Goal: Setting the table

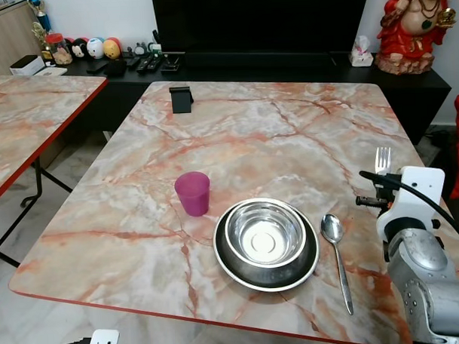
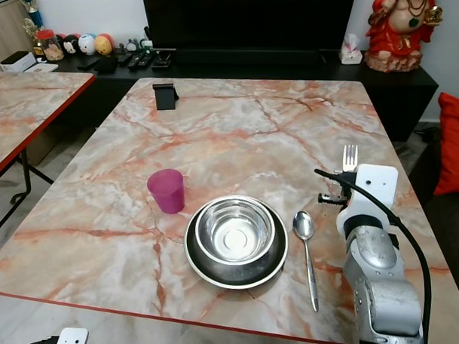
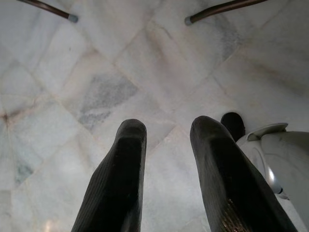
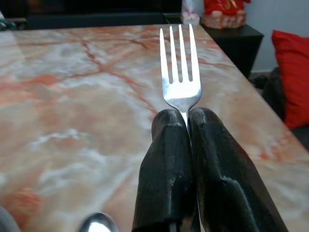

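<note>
A: What are we carrying in our right hand (image 4: 187, 126)?

B: The fork (image 4: 179, 67). Our two black fingers (image 4: 166, 159) are pressed together on its neck, just below the tines, which stick out straight ahead of the hand over the bench (image 1: 273, 133).

A: How do we expect it to handle?

B: We judge it light, stiff and not fragile, but smooth metal is slippery, and a pinch this close to the head leaves the handle free to swing. A hold nearer the middle would steady it.

A: And where is it against the place setting?

B: It is raised above the bench on our right side, beyond the spoon (image 1: 336, 255), which lies just right of the steel bowl (image 1: 265, 235) sitting in the dark plate (image 1: 268, 275). The pink cup (image 1: 192, 193) stands to the left of the plate.

A: Our left hand (image 3: 166, 145)?

B: It hangs idle over the floor, fingers spread apart, holding nothing.
</note>
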